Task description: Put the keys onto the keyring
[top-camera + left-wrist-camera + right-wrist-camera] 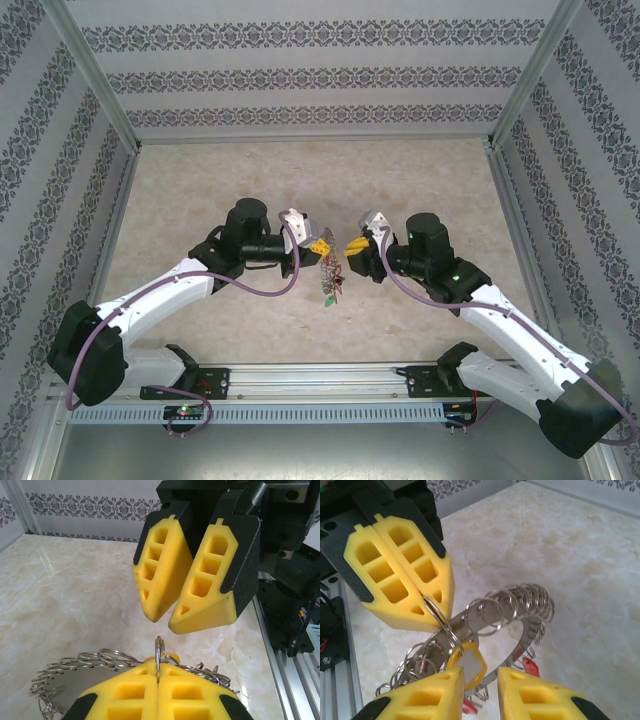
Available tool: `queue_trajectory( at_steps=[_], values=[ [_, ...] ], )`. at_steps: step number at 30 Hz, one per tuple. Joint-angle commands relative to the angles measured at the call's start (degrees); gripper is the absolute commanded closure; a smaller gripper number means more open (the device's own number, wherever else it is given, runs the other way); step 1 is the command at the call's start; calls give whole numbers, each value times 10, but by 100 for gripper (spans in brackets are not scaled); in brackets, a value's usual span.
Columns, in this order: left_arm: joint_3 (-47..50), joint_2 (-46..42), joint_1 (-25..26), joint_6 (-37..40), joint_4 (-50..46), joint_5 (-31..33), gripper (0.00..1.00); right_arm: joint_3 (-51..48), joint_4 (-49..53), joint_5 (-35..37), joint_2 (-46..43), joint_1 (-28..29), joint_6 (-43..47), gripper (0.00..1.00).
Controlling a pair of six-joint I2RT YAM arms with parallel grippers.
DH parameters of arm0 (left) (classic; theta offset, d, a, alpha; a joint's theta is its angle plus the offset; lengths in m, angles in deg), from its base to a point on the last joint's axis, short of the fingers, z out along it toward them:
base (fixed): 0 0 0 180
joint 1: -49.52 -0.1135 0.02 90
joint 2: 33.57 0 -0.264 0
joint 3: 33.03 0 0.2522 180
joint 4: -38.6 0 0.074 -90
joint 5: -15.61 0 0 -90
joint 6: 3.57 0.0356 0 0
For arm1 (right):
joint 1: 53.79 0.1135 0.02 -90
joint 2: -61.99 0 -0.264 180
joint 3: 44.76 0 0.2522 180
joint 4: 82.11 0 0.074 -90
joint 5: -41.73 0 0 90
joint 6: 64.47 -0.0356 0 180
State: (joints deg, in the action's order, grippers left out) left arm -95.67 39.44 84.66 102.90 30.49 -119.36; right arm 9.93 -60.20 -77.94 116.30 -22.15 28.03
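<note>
**Keyring under a shut left pincer, right pincer slightly parted**

Over the middle of the bench (200, 200), both pincers nearly tip to tip. Left pincer (436, 615) clamped fully shut on one small wire ring (158, 655), jaws flush together. Hung by that small ring: a yellow tag (470, 664) with a pale label window, any writing too small to read. Just beyond, the keyring (522, 630), a broad flat metal band crowded with loose wire rings, tilted, with a red tag (531, 667) at its lower edge. From above, seen dangling below the left pincer; touching the bench or hanging clear, impossible to tell. Right pincer (166, 625) parted by a narrow gap, nothing gripped, poised just beside the yellow tag, close to the left pincer but apart from it.
</note>
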Motion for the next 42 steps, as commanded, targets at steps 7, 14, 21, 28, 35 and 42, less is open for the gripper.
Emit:
queue_trajectory(
  at_steps=[7,14,21,28,35,42],
  values=[
    [-23,-2,-4,18,5,-55,100,11,-34,-65,22,5,70,73],
    [-23,-1,-4,16,6,-59,100,10,-38,-80,26,8,74,72],
    [-23,-2,-5,18,5,-57,100,0,-48,-98,20,9,74,70],
    [-24,-2,-4,17,8,-51,100,8,-61,-121,48,10,51,80],
    [-16,-20,-5,18,4,-23,100,-15,-36,-88,19,6,52,88],
    [-15,-19,-5,19,8,-15,100,-19,-28,-88,10,5,30,100]
  ],
)
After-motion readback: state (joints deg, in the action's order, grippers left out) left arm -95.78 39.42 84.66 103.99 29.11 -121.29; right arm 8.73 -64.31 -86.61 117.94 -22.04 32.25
